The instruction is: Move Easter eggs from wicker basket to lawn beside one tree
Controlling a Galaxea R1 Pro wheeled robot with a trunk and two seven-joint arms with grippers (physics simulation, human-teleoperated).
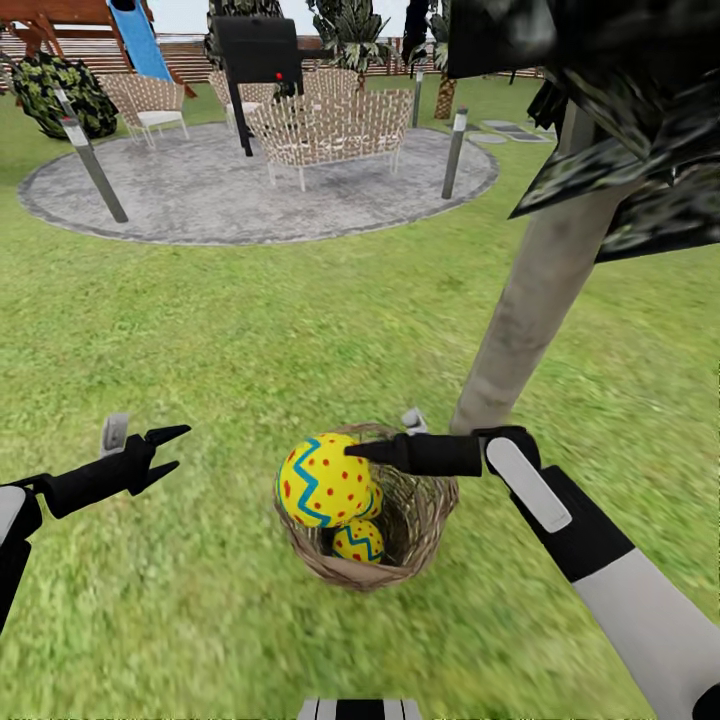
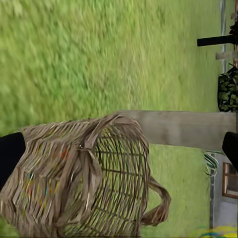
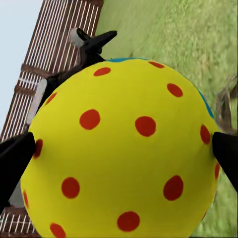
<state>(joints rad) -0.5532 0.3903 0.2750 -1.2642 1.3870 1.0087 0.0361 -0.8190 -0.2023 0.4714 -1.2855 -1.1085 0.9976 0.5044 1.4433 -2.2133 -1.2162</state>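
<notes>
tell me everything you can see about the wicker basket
The wicker basket is round, brown, open-weave twig with a thick braided rim and small loop handles. It sits upright on the lawn at the foot of the tree trunk. Painted eggs lie inside; the right tool holds the top egg above its rim.

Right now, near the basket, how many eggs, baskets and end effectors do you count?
eggs: 3, the last mostly hidden
basket: 1
end effectors: 2
total: 6
</notes>
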